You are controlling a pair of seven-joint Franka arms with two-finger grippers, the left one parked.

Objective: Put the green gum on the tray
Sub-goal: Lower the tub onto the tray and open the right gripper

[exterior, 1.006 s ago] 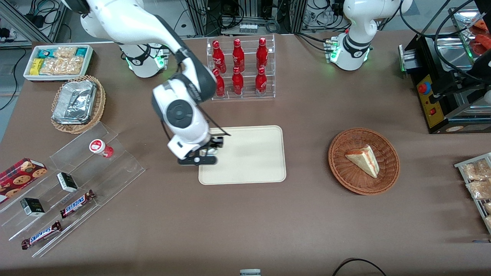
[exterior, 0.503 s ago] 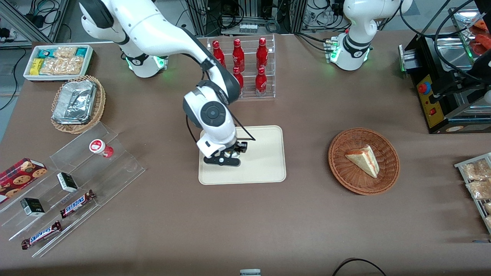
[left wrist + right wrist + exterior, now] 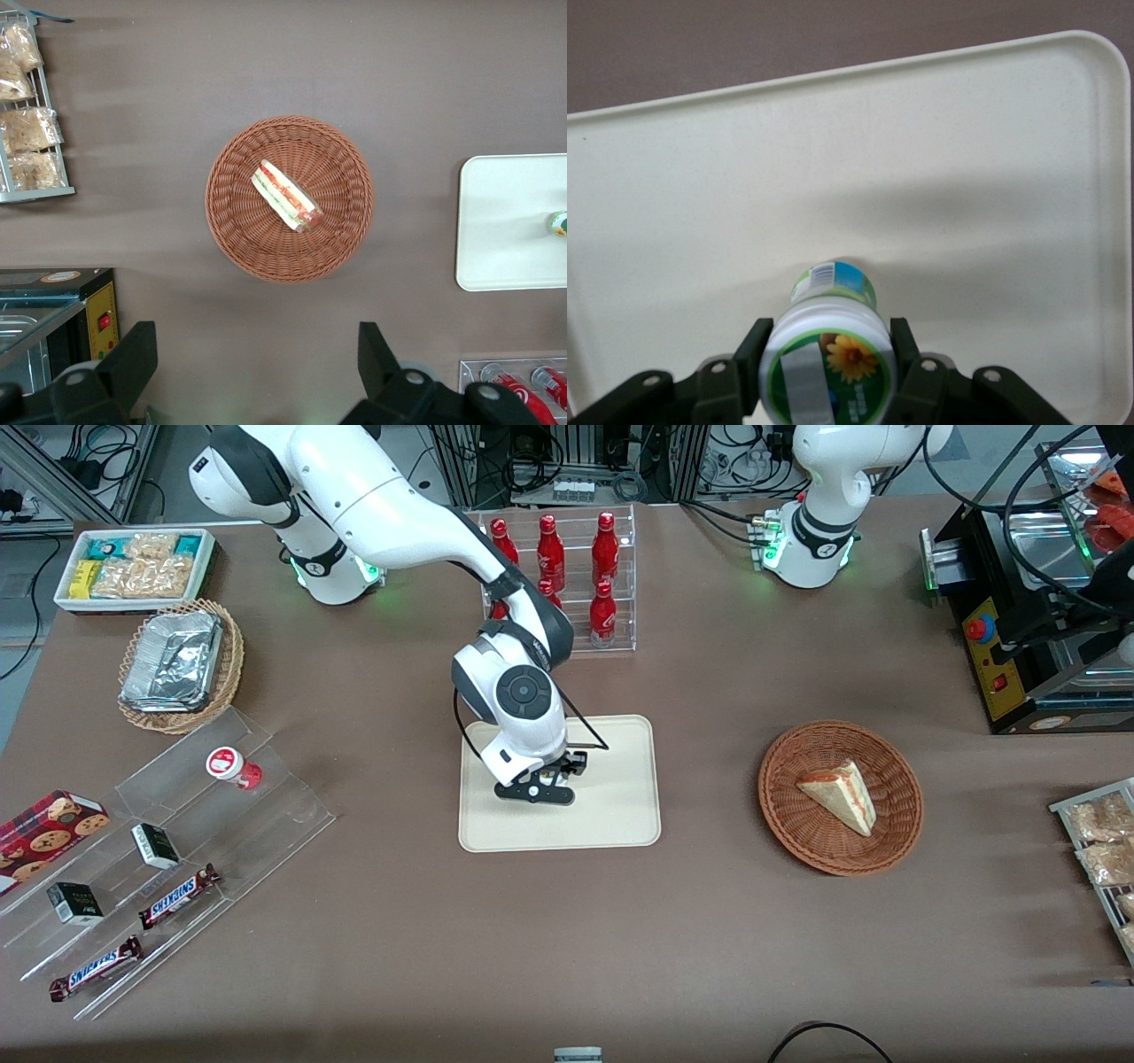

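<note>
The tray (image 3: 966, 177) looks matt, faintly speckled plastic; the green gum (image 3: 828, 350) is glossy plastic with a paper label.

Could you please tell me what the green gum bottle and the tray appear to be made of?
The green gum, held between the gripper's jaws above the tray, looks like smooth white plastic with a glossy printed label and lid sticker. The tray looks like matte cream plastic or melamine: faintly speckled, with a moulded rounded rim. Neither can be confirmed by sight alone.
</note>
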